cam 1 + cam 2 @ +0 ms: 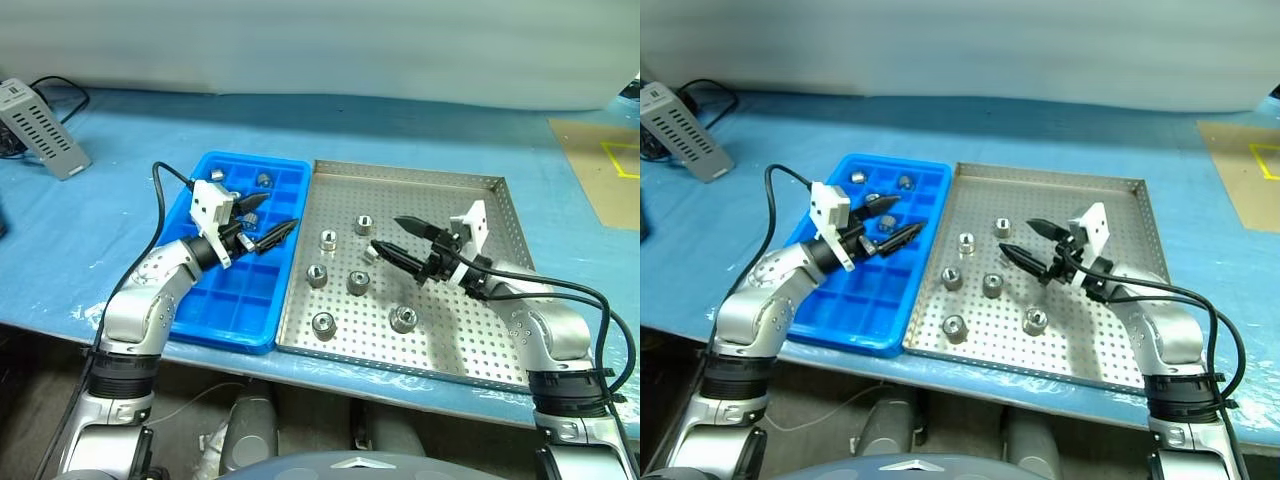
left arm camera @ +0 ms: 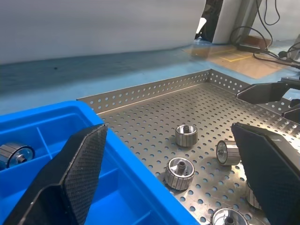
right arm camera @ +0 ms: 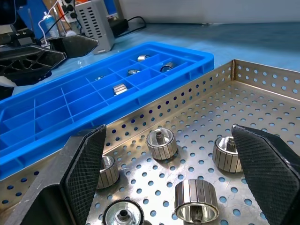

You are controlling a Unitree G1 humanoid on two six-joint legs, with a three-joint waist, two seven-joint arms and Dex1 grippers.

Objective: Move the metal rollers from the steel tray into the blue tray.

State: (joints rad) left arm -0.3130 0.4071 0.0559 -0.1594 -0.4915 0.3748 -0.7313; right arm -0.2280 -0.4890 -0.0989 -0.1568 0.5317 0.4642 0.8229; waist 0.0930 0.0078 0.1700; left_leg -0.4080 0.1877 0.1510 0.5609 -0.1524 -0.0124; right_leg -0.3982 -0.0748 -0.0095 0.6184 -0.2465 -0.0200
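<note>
Both grippers stand wide open and empty: the left gripper (image 1: pixel 268 220) over the blue tray (image 1: pixel 205 320), the right gripper (image 1: pixel 398 238) above the steel tray (image 1: pixel 470 340). Seven metal rollers (image 1: pixel 358 282) remain on the steel tray; a few already sit in blue compartments. Recommended: lower the right gripper squarely over the nearest roller, straddling it before closing.

Light: bright, even, from overhead | Shadows: soft | Glare: my steel tray (image 1: pixel 480 355) shone, lower right | Blur: none
</note>
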